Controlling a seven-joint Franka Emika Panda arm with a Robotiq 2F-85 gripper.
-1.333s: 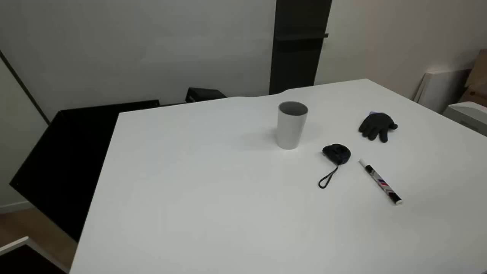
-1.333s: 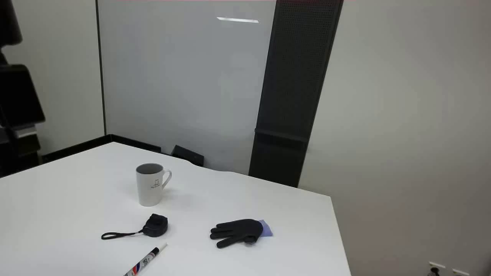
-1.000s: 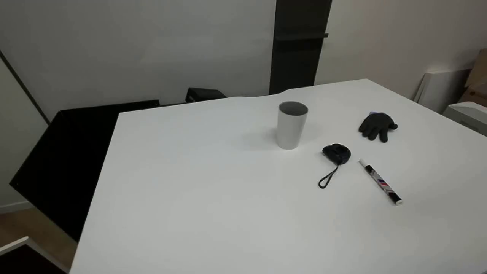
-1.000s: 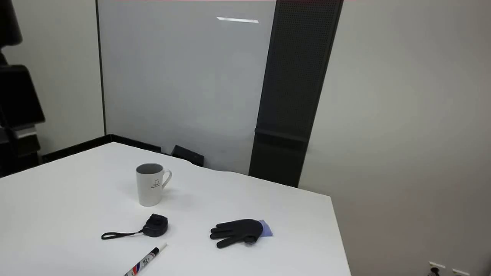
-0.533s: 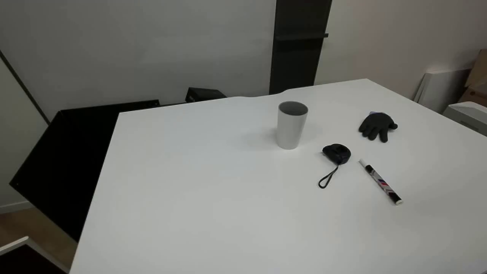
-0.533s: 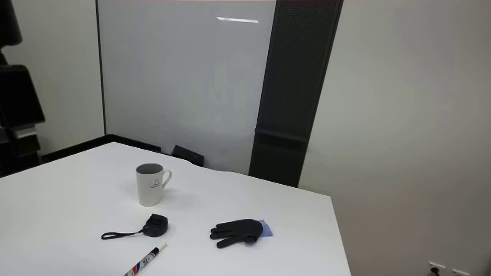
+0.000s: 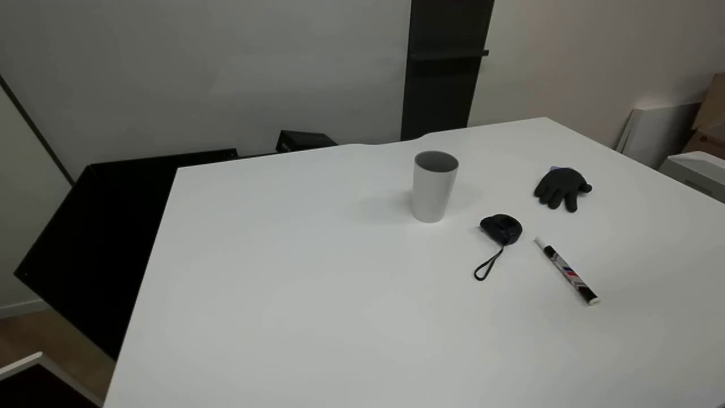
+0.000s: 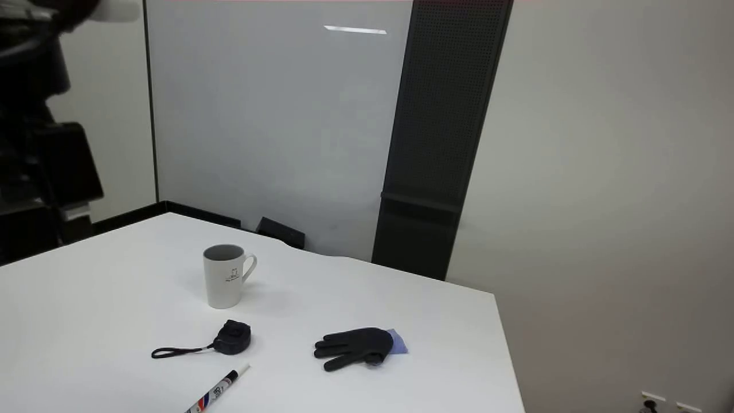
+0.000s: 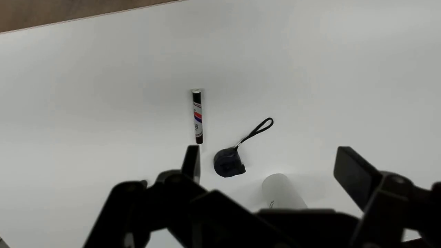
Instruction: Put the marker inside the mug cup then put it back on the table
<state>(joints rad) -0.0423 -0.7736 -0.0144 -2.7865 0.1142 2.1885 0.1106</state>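
Note:
The marker (image 7: 566, 271) lies flat on the white table (image 7: 283, 272), its printed barrel showing red and blue marks; its lower end runs out of the picture in an exterior view (image 8: 215, 391). Upright on the table stands the mug cup (image 7: 433, 190), with a handle and small print visible from a different side (image 8: 222, 281). Seen from the wrist, my gripper (image 9: 268, 148) is open, high above the table, nothing between its fingers. The marker (image 9: 197, 117) appears beyond the left fingertip. The mug's upper part (image 9: 282, 191) is hidden behind the gripper body.
A black tape measure (image 7: 502, 229) with a cord loop lies between mug and marker. Further off rests a black glove (image 7: 562, 188) with a bluish piece under it. Blurred dark arm parts (image 8: 66, 163) fill the left edge of an exterior view. A wall stands behind the table.
In an exterior view the dark arm parts at the left edge have shifted right and slightly down within the last half second. Marker, mug, tape measure and glove have stayed put.

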